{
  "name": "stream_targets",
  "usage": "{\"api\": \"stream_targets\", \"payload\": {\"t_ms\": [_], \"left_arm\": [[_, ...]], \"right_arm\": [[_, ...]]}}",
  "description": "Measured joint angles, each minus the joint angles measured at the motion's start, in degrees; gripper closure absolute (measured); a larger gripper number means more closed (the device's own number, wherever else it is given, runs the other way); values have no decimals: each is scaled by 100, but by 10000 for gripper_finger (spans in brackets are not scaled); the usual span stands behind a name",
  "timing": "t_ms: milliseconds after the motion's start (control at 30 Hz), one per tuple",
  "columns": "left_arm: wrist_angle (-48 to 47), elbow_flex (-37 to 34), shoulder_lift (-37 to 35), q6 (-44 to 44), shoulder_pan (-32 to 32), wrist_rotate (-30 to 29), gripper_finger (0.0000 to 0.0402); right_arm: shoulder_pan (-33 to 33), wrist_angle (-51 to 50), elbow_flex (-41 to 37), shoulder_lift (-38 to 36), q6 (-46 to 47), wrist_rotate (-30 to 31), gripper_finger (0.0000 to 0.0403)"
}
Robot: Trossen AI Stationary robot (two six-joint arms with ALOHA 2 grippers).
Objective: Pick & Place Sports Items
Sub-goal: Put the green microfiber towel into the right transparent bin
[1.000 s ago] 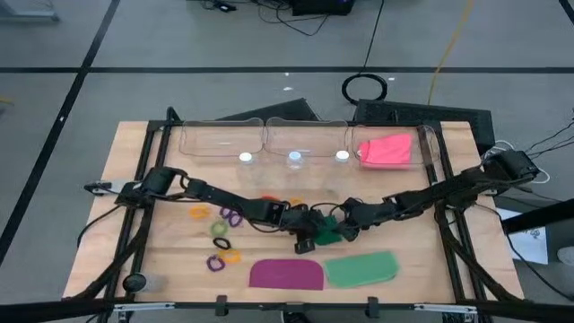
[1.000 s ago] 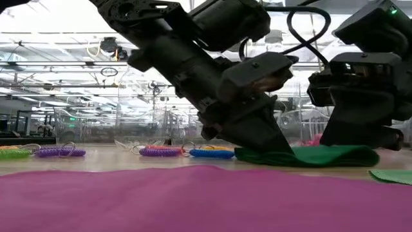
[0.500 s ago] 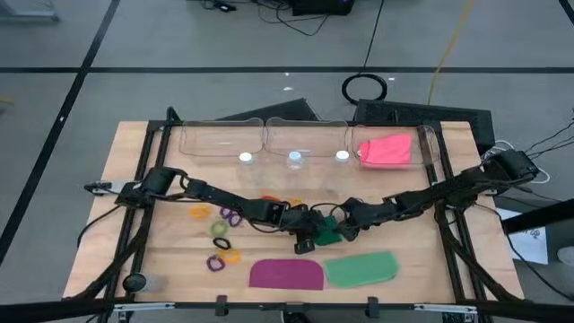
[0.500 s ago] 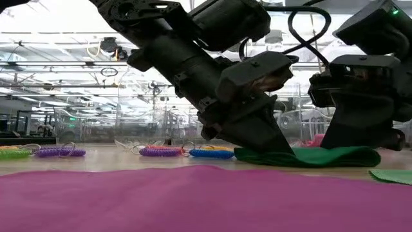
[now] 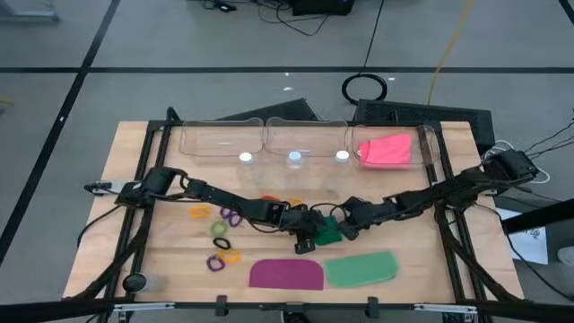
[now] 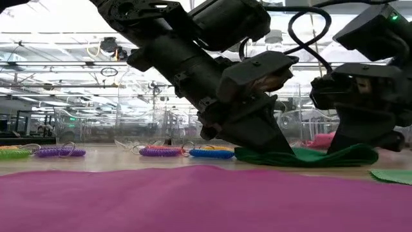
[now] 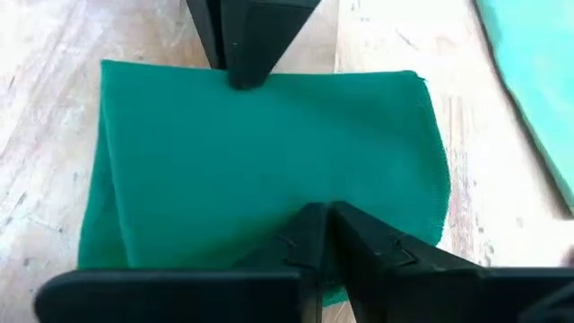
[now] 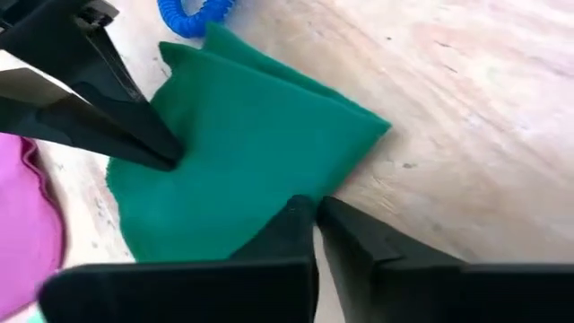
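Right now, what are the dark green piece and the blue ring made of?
Dark green piece: looks like soft matte woven fabric; fine weave, stitched hem, limp edges. Blue ring: probably glossy elastic plastic coil, ribbed surface; only partly in view, so uncertain.

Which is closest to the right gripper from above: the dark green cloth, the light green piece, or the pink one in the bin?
From the right gripper:
1. Dark green cloth, right at its fingertips, mid-table.
2. Light green piece, at the front edge.
3. Pink piece, in the clear bin at the back right.
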Motion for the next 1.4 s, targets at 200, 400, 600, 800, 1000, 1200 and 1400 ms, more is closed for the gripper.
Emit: {"api": "stream_targets", "payload": {"t_ms": [200, 400, 600, 800, 1000, 1200, 1400], "left_arm": [[0, 0, 0, 1, -2, -10, 376], [1, 0, 0, 17, -2, -13, 376], [30, -2, -16, -21, 0, -3, 376], [25, -18, -141, 50, -4, 35, 376], [107, -24, -195, 222, -4, 11, 376], [154, -24, -197, 243, -4, -13, 376], [184, -17, -201, 243, -2, -110, 376]], "right_arm": [[-2, 101, -11, 4, -140, -7, 402], [-2, 149, -4, 2, -321, -7, 403], [-2, 690, -4, -238, -559, -22, 403], [22, 677, -17, -838, -766, 79, 403], [45, 774, -19, -1193, -569, 70, 401], [96, 1724, -13, -680, -568, -300, 318], [64, 2863, 28, 263, -36, -776, 180]]}}
